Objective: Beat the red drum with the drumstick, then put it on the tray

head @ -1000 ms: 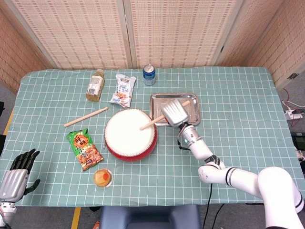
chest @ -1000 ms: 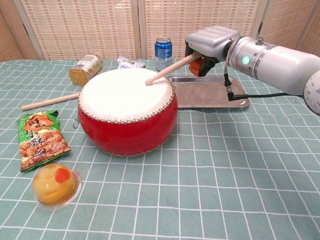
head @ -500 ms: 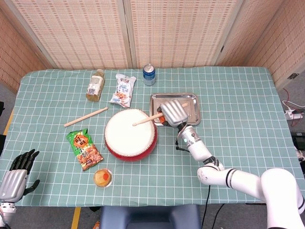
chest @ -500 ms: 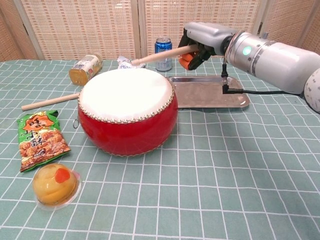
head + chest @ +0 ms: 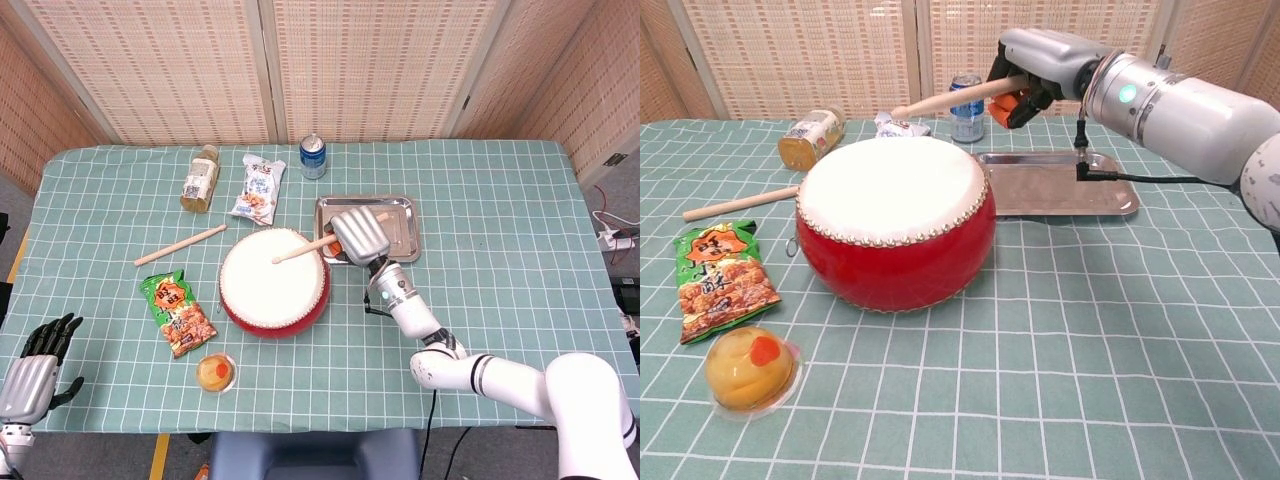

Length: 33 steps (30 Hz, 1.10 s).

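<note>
The red drum (image 5: 273,283) (image 5: 895,225) with a white skin stands mid-table. My right hand (image 5: 360,236) (image 5: 1035,62) grips a wooden drumstick (image 5: 303,249) (image 5: 950,96) at the drum's right edge. The stick is raised, its tip hanging in the air above the skin. Behind the hand lies the metal tray (image 5: 402,222) (image 5: 1080,198), empty. A second drumstick (image 5: 181,245) (image 5: 740,204) rests on the cloth left of the drum. My left hand (image 5: 35,369) hangs open at the table's near left edge, holding nothing.
A blue can (image 5: 313,156) (image 5: 967,105), a snack packet (image 5: 260,189) and a bottle on its side (image 5: 200,178) (image 5: 811,138) lie at the back. A green snack bag (image 5: 177,313) (image 5: 722,279) and a jelly cup (image 5: 216,372) (image 5: 748,369) sit left front of the drum.
My right hand has lifted the drumstick off the drum skin; its tip swung up and to the left. The left hand stayed still.
</note>
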Available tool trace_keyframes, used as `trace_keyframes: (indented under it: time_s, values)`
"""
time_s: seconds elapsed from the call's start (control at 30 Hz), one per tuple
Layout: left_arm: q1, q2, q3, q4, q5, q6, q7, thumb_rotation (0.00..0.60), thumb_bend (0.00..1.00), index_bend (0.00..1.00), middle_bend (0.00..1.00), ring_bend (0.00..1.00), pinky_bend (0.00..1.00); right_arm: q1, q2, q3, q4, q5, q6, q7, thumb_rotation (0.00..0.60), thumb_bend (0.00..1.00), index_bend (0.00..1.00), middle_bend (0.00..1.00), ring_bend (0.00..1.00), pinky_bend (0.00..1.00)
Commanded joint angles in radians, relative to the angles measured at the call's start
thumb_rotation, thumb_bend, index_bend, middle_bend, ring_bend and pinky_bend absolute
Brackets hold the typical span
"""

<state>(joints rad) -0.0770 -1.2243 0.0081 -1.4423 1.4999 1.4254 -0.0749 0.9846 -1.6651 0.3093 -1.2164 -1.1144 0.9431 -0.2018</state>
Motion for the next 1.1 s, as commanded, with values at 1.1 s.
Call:
trace_keyframes:
  time_s: [1.1]
  values:
    - [0.003, -0.005, 0.004, 0.005, -0.003, -0.006, -0.003, 0.6, 0.24, 0.02, 0.0, 0.0, 0.02, 0.019, 0.008, -0.08, 0.014, 0.083, -0.103, -0.282, 0.6, 0.77, 0.86, 0.93, 1.0, 1.0]
